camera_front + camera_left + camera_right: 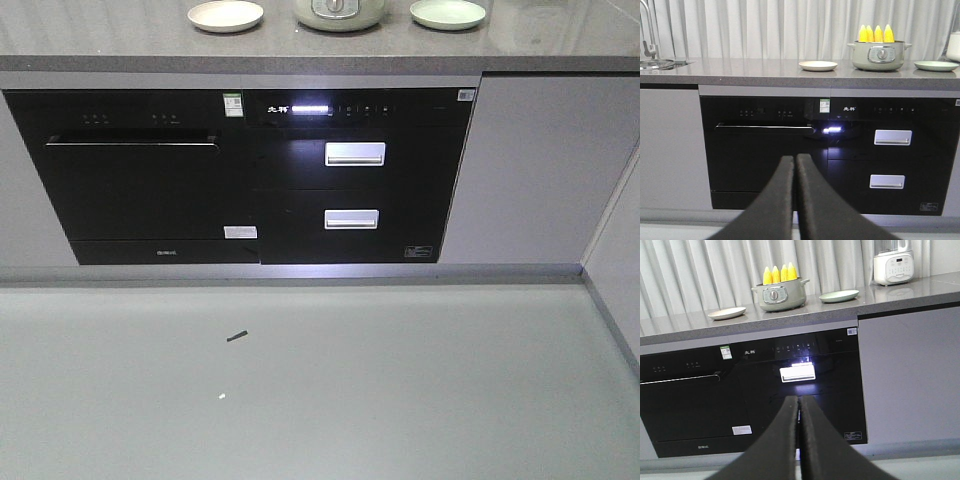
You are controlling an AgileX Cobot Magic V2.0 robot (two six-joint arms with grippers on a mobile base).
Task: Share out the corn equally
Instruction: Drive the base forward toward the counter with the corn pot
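**Q:** Where is the corn found?

**A:** Four yellow cobs of corn point(876, 34) are seen standing upright, tapered tips up, packed side by side in a grey-green pot point(879, 57). The pot is set on the grey bench point(740, 70), back from its front edge.

**Q:** What is placed near the pot?

**A:** A cream plate point(818, 65) is set on the bench to the left of the pot as viewed, and a pale green plate point(936, 65) to the right. Neither plate is touched by the pot. A tap point(647, 47) is seen at the bench's far left end, and a white blender point(894, 265) toward the right end.

**Q:** How are the jaws held?

**A:** The left gripper point(794, 161) is clenched, its two black fingers pressed flat together with nothing grasped between them. The right gripper point(799, 402) is clenched in the same way and is also empty. Both are held low in front of the black built-in appliances point(740, 160) under the bench, well apart from the corn.
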